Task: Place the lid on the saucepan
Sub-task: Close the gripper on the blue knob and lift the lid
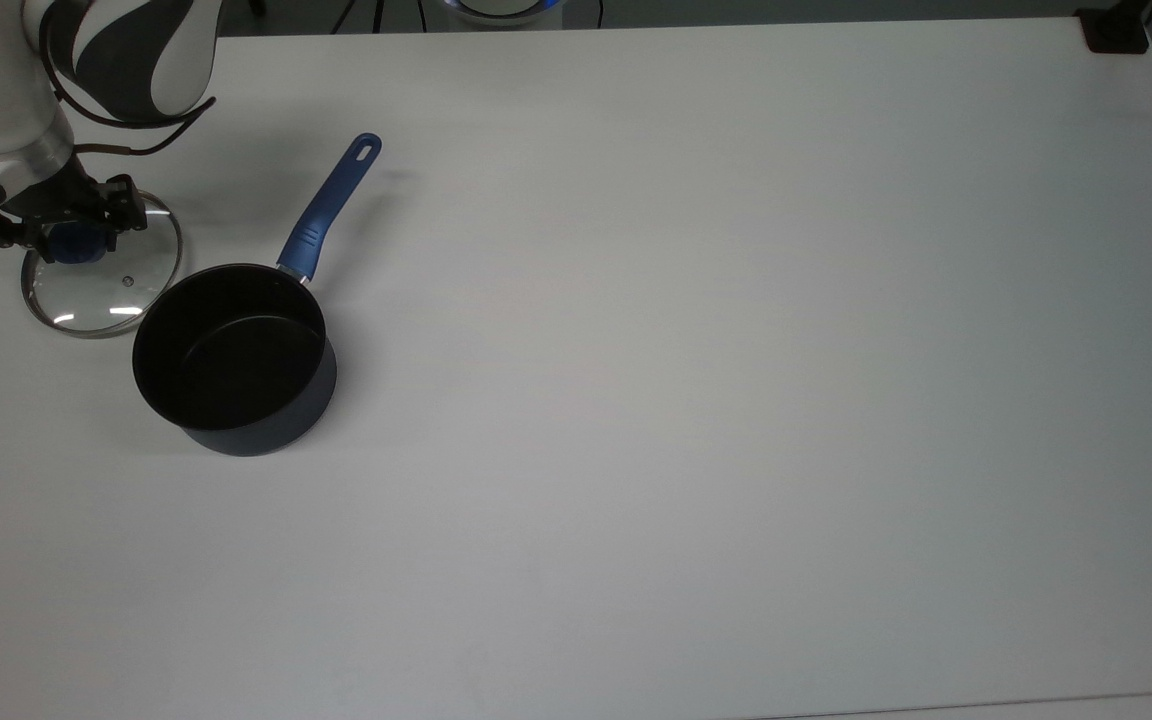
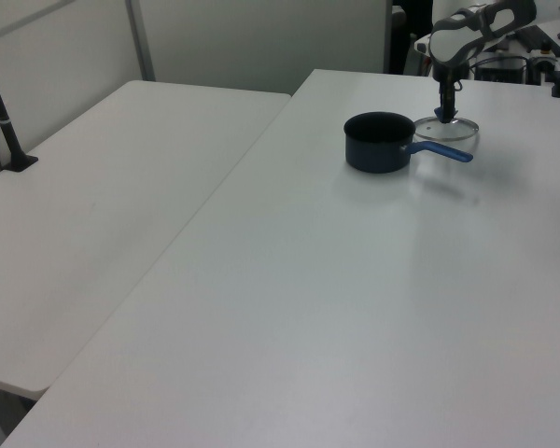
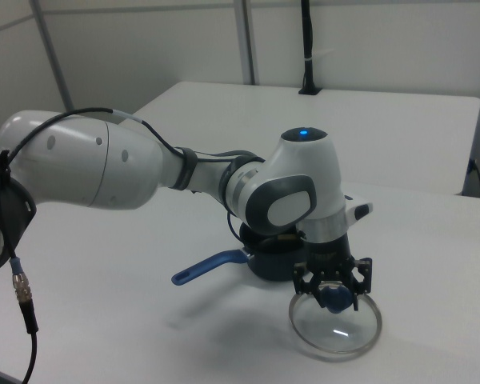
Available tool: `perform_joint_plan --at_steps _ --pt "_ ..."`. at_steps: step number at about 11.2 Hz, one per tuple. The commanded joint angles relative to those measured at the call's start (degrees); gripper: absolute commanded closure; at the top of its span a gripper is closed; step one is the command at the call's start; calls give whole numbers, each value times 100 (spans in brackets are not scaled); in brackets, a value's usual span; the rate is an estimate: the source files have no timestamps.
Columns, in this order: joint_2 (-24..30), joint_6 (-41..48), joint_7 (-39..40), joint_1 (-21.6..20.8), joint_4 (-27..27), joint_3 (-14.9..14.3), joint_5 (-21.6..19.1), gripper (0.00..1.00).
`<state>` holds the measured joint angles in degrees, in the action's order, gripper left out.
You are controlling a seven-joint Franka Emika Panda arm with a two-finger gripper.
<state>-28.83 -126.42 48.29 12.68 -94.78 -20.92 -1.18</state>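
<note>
Top view: saucepan (image 1: 234, 358) beside lid (image 1: 104, 283)

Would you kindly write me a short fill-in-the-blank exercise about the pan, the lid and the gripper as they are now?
1. The gripper is at the lid's blue ____.
2. The saucepan has nothing in it and its inside is coloured ____.
3. In the top view, the lid lies to the ____ of the saucepan.
4. The saucepan's long handle is coloured ____.

Missing words: knob; black; left; blue
</note>
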Motion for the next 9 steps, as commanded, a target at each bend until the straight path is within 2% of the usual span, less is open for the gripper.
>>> perform_joint_plan --at_steps 1,3,6,9 --pt "123 47 171 6 99 -18 -154 47" --pt "185 519 154 6 693 -26 -119 47" --pt "185 627 -135 -73 1337 17 -111 47" --pt "150 636 -382 -677 1488 61 -23 47"
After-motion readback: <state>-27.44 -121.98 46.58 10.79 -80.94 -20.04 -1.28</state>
